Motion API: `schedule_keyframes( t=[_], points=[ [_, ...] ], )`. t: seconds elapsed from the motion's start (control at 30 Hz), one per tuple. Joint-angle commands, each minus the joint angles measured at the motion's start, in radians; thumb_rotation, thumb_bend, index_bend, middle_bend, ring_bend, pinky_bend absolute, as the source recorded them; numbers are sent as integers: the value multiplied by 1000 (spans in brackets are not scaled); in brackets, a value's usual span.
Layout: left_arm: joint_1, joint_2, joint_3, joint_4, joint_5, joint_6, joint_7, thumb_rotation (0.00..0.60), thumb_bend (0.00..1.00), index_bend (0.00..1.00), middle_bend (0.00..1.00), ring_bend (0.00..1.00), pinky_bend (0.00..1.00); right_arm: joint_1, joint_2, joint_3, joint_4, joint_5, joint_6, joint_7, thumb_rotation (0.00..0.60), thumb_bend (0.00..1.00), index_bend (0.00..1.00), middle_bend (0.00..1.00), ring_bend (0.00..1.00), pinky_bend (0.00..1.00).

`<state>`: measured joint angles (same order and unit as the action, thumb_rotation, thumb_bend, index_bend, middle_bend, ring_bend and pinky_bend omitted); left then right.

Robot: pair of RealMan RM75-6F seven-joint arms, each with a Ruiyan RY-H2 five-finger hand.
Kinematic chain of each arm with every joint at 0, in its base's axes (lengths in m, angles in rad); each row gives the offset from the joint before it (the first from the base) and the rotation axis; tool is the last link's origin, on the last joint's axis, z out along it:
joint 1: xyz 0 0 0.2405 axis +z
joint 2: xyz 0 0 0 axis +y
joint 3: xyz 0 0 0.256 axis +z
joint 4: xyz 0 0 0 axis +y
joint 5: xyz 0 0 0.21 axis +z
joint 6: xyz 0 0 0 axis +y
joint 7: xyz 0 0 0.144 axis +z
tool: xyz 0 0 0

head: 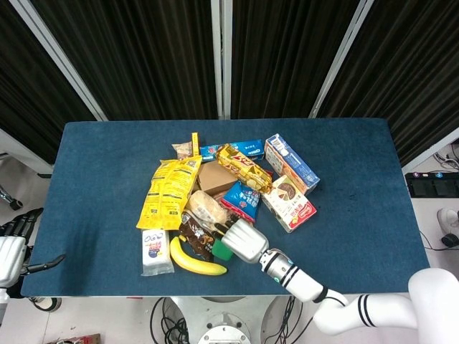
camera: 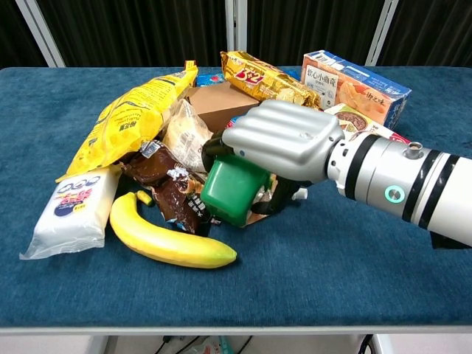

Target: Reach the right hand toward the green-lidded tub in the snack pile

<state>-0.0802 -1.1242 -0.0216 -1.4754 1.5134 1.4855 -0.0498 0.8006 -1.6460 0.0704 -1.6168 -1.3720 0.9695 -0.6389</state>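
Note:
The green-lidded tub (camera: 232, 190) lies on its side at the near edge of the snack pile, lid facing the chest camera. My right hand (camera: 284, 140) is clamped over it from above, fingers curled down its far side and thumb under its right side; it grips the tub. In the head view the right hand (head: 244, 240) covers most of the tub (head: 221, 251). My left hand (head: 11, 247) hangs off the table's left edge with its fingers apart, holding nothing.
A banana (camera: 166, 236) and a brown wrapper (camera: 166, 184) lie just left of the tub. A yellow bag (camera: 133, 118), a white pack (camera: 70, 210) and a brown box (camera: 221, 103) lie further left and behind. Biscuit boxes (camera: 354, 85) sit behind my right wrist.

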Motion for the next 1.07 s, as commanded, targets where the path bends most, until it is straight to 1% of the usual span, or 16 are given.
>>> schedule_keyframes(
  t=[0.03, 0.1, 0.2, 0.3, 0.4, 0.53, 0.67, 0.8, 1.07],
  points=[
    [0, 1, 0, -2, 1, 1, 3, 328, 0, 84, 102, 119, 241, -6, 11, 1, -4, -15, 16, 11, 600, 240, 764, 564, 450, 347],
    [-1, 1, 0, -4, 2, 0, 5, 328, 0, 83, 102, 119, 241, -11, 22, 6, -11, -25, 30, 20, 600, 240, 764, 566, 451, 346],
    [-2, 2, 0, -6, 3, 0, 7, 328, 0, 83, 102, 119, 241, -20, 47, 30, -29, -40, 67, 48, 600, 248, 763, 566, 450, 347],
    [-2, 2, -1, -9, 5, 1, 10, 329, 0, 83, 102, 119, 241, -28, 75, 71, -53, -53, 112, 102, 600, 275, 763, 567, 450, 334],
    [-1, 2, 0, -11, 6, 3, 11, 328, 0, 83, 102, 119, 241, -35, 108, 120, -85, -66, 158, 170, 600, 276, 763, 568, 448, 312],
    [0, 5, 1, -21, 12, 9, 17, 328, 0, 83, 102, 119, 241, -48, 149, 178, -121, -79, 221, 235, 600, 278, 762, 571, 451, 311],
    [4, 11, 2, -37, 14, 15, 31, 330, 0, 84, 102, 119, 241, -63, 166, 216, -144, -69, 267, 273, 600, 281, 759, 572, 452, 311],
    [5, 20, 2, -50, 13, 17, 47, 328, 0, 84, 102, 119, 241, -69, 172, 224, -143, -67, 281, 283, 600, 289, 757, 571, 450, 311],
    [2, 17, -1, -47, 8, 12, 49, 328, 0, 84, 102, 119, 241, -63, 165, 207, -121, -58, 258, 283, 600, 294, 757, 570, 447, 302]
  ],
)
